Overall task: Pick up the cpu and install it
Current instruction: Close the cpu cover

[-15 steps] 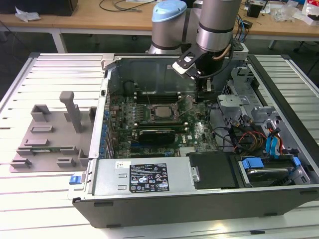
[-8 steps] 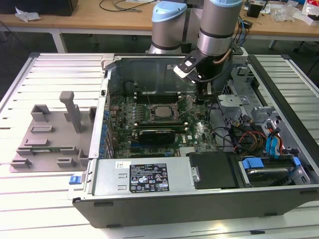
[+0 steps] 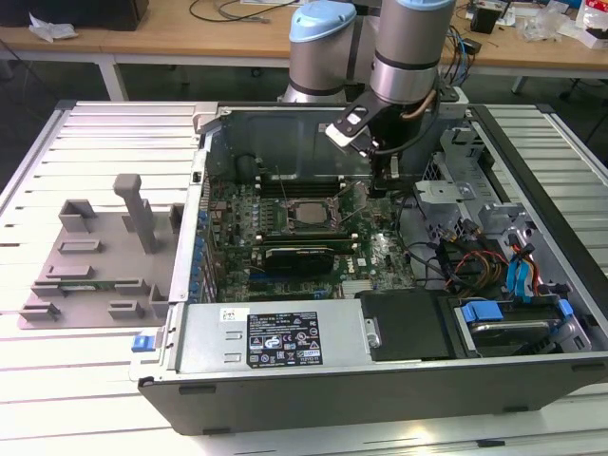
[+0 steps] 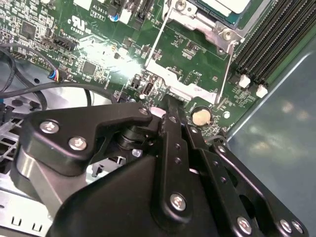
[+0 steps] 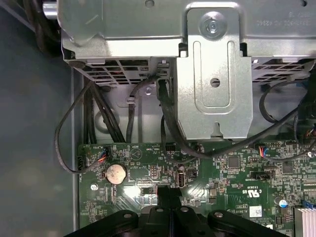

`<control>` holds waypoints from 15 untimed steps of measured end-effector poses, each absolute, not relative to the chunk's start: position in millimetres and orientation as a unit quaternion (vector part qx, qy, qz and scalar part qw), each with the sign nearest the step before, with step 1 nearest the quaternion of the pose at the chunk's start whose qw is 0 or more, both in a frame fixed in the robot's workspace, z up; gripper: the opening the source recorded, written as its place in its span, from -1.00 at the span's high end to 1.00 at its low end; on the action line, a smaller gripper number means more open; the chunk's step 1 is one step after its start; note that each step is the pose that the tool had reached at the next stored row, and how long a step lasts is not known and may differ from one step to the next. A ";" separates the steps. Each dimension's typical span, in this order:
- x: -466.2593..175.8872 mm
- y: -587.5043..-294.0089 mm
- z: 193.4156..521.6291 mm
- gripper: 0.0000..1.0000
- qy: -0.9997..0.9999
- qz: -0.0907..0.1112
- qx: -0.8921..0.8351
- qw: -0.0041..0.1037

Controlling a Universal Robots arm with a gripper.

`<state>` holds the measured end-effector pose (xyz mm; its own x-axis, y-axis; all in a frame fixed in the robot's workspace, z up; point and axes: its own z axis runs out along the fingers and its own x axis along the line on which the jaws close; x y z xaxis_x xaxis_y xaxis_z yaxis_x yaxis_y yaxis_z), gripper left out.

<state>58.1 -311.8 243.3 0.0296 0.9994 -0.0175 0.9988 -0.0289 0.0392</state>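
The cpu [image 3: 309, 212] lies flat in the socket in the middle of the motherboard, its pale silvery top up; a corner of it [image 4: 224, 5] appears in the second wrist view, inside the metal socket frame [image 4: 207, 27]. Two thin wire levers [image 4: 157, 42] stand raised beside the socket. My gripper [image 3: 383, 190] hangs inside the open computer case [image 3: 204, 190], on the exterior view's right of the socket and apart from the chip. Its black fingers [image 4: 170, 111] are shut together just above the green board near a coin cell [image 4: 200, 116], with nothing between them. The fingertip [image 5: 168, 191] also shows in the first wrist view.
A grey plastic tray [image 3: 95, 256] with upright posts sits on the exterior view's left of the case. A metal drive cage [image 5: 212, 74] and black cables [image 5: 168, 123] lie close past the board's edge. Memory slots [image 4: 276, 44] flank the socket. The power supply [image 3: 275, 332] fills the case's front.
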 end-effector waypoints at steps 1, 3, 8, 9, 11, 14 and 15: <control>58.0 -311.7 243.9 0.79 0.697 0.007 0.717 0.020; 58.0 -311.5 246.0 0.79 0.697 0.008 0.717 0.020; 57.2 -311.5 246.3 0.79 0.696 0.007 0.717 0.020; 55.9 -311.3 246.2 0.79 0.697 0.008 0.717 0.020; 54.7 -311.2 246.2 0.79 0.697 0.008 0.717 0.020; 50.7 -310.8 246.2 0.79 0.697 0.008 0.717 0.020; 48.0 -310.7 246.2 0.79 0.697 0.007 0.717 0.020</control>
<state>48.0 -310.7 246.2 0.0294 0.9994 -0.0174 0.9988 -0.0287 0.0394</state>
